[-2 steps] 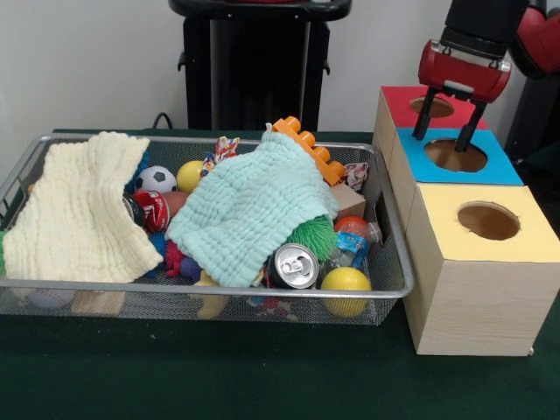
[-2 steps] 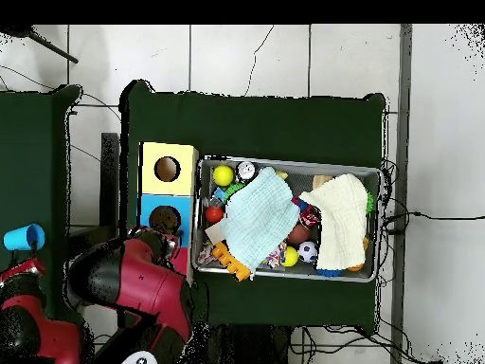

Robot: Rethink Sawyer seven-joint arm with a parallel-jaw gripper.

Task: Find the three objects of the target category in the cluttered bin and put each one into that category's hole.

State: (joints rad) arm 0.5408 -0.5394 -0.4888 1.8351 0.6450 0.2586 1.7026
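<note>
My gripper hangs open and empty over the sorting box, one finger by the red-topped hole, the other above the blue-topped hole. The yellow-topped hole lies nearest the camera. Left of the box stands the wire bin. A mint cloth and a cream cloth cover much of its contents. Showing around them are a soccer ball, two yellow balls, a soda can, a green spiky ball and an orange brick. In the overhead view the arm hides the gripper.
A red can and a wooden block also lie in the bin. From above, the bin sits right of the box's yellow top and blue top. A blue cup stands at the far left.
</note>
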